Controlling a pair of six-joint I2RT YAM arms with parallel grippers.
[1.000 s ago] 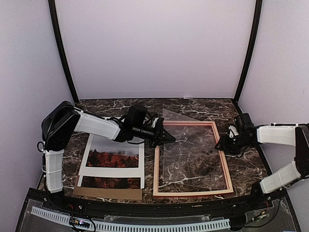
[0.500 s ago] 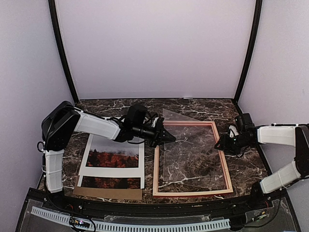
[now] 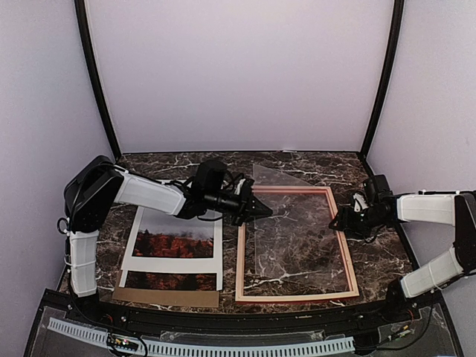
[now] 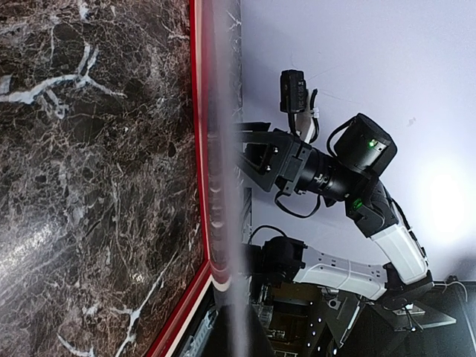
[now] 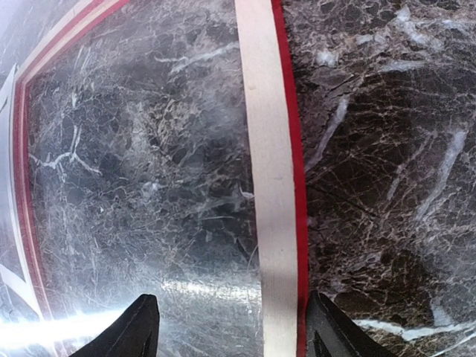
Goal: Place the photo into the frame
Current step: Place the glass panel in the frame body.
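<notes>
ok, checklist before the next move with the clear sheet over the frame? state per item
1. Left gripper shut on the left edge of the clear sheet: ok.
2. Sheet lying flat inside the frame: not ok. It is tilted, and its far corner sticks out past the far rail.
3. Right gripper open, fingers either side of the frame's right rail, not clamping: ok.
4. Frame flat on the table, pale back up: ok.
5. Photo free to pick: not ok. It lies under the white mat on the brown backing board.
6. Sheet's near edge seated inside the rails: cannot tell.
</notes>
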